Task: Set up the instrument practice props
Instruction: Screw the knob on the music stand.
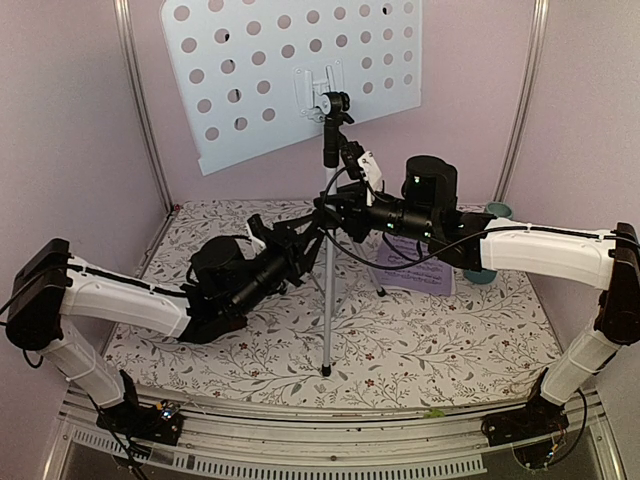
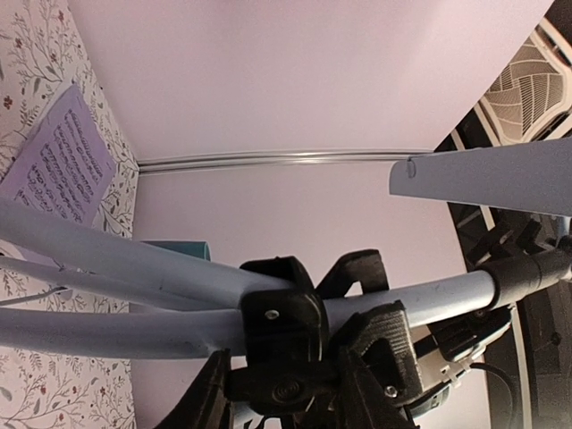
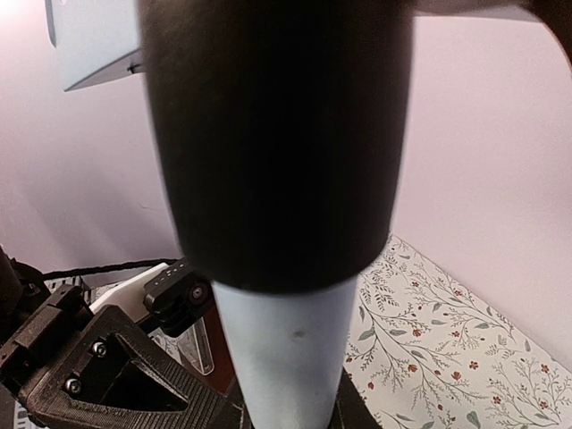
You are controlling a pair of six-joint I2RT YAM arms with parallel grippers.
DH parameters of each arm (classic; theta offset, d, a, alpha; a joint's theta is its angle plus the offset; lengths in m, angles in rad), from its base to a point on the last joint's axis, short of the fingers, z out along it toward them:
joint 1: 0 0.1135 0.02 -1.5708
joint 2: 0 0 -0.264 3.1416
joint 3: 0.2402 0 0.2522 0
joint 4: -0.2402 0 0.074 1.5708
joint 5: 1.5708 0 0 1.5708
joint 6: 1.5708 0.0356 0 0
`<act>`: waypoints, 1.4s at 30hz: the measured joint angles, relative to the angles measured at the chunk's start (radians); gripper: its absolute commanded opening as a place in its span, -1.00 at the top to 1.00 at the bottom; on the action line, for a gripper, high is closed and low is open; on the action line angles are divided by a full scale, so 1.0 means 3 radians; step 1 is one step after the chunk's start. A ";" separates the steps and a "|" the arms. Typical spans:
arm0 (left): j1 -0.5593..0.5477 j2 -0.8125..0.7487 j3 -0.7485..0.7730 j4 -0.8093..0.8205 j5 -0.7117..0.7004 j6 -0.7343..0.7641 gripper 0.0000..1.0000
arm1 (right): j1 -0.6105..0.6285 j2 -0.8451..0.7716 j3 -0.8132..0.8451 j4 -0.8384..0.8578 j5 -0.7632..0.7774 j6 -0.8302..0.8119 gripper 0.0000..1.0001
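The pale-blue perforated music stand stands upright on its silver tripod at the middle of the floral table, with its desk tilted up at the far side. The right fingers are clamped on its pole below the dark collar, while the left fingers sit on either side of the black knob of the stand's clamp a little lower; I cannot tell whether they press on it. A lilac sheet-music page lies flat on the table right of the stand, under the right arm and near a teal cup.

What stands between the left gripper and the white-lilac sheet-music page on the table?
The silver pole of the pale-blue perforated music stand, seen in the top external view.
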 measured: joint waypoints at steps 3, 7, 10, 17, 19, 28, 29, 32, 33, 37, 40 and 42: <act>0.0025 -0.0001 0.0000 -0.0013 0.0067 0.0065 0.88 | 0.0000 -0.0001 -0.0001 0.0000 0.0010 0.0003 1.00; 0.0060 -0.0005 0.0000 -0.0029 0.0159 0.0175 1.00 | 0.0000 -0.0001 -0.0004 0.0009 0.0023 0.0008 1.00; 0.0088 -0.0008 -0.0008 -0.0034 0.0231 0.0281 1.00 | 0.0000 -0.0001 -0.0009 0.0019 0.0034 0.0009 1.00; 0.0178 -0.0015 -0.0064 0.0027 0.0445 0.0598 1.00 | 0.0000 -0.0001 -0.0022 0.0045 0.0033 0.0009 1.00; 0.0195 -0.0032 -0.0064 -0.0006 0.0492 0.0741 1.00 | 0.0000 -0.0001 -0.0023 0.0047 0.0033 0.0009 1.00; 0.0249 -0.0074 -0.0064 -0.0141 0.0711 0.1422 1.00 | 0.0000 -0.0001 -0.0032 0.0064 0.0033 0.0010 1.00; 0.0254 -0.0076 -0.0064 -0.0149 0.0731 0.1485 1.00 | 0.0000 -0.0001 -0.0036 0.0070 0.0032 0.0010 1.00; 0.0267 -0.0084 -0.0064 -0.0164 0.0786 0.1614 0.81 | 0.0000 -0.0004 -0.0042 0.0076 0.0033 0.0011 1.00; 0.0268 -0.0092 -0.0064 -0.0179 0.0797 0.1665 0.69 | 0.0000 -0.0005 -0.0043 0.0078 0.0032 0.0010 1.00; 0.0272 -0.0142 -0.0069 -0.0271 0.0848 0.1887 0.30 | 0.0000 -0.0008 -0.0045 0.0079 0.0023 0.0010 1.00; 0.0275 -0.0197 -0.0094 -0.0333 0.0890 0.2162 0.16 | 0.0004 -0.0006 -0.0043 0.0092 0.0000 0.0011 1.00; 0.0292 -0.0275 -0.0142 -0.0455 0.0834 0.2410 0.15 | 0.0004 -0.0006 -0.0046 0.0086 0.0019 0.0011 1.00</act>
